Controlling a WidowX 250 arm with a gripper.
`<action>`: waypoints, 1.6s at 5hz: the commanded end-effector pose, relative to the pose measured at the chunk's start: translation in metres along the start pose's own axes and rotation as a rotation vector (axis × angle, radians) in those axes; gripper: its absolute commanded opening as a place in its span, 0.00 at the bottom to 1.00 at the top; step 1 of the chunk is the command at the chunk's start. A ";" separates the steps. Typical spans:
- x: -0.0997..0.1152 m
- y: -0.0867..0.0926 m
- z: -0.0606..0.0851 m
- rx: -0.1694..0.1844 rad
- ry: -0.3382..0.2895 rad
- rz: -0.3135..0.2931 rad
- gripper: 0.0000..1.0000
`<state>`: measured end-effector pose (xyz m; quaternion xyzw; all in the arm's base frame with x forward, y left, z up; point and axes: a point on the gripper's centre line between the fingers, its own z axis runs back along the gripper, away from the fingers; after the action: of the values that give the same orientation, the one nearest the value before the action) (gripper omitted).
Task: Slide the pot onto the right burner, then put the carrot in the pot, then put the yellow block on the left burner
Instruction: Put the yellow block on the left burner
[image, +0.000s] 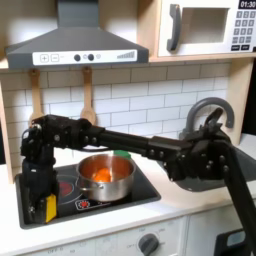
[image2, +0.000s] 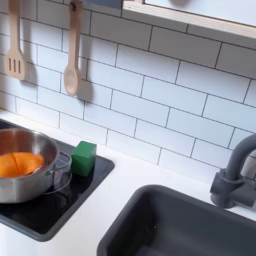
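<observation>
Looking at the first exterior view, you see the gripper (image: 46, 205) low at the front of the black cooktop (image: 140, 195), on the first exterior view's left. It is open around the yellow block (image: 50, 207), which sits between its fingers in front of the left burner (image: 66, 187). You cannot tell if the block touches the burner's red rings.

Just beside it, toward the first exterior view's right, stands the pot (image: 107, 178). It covers the right burner, so you cannot see those rings. The carrot (image: 100, 173) lies inside the pot as an orange shape. In the second exterior view, the pot (image2: 20, 165) is at the left edge with the carrot (image2: 20, 163) in it.

A small green block (image2: 83, 157) sits behind the pot on the cooktop in the second exterior view. The white bench (image2: 110, 215) holds a dark sink (image2: 180, 225) with a grey tap (image2: 232, 180).

Farther back, a wooden slotted spatula and a wooden spoon hang on the white tile wall (image2: 160, 90). Above, you see a grey hood (image: 78, 40) and a microwave (image: 205, 27).
</observation>
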<state>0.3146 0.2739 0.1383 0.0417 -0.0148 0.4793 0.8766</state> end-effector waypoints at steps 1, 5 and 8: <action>0.000 0.002 0.008 0.003 -0.022 -0.002 1.00; 0.004 -0.003 0.019 -0.017 -0.023 0.009 1.00; -0.005 -0.008 0.041 -0.079 -0.007 -0.020 1.00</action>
<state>0.3201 0.2622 0.1844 0.0097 -0.0450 0.4696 0.8817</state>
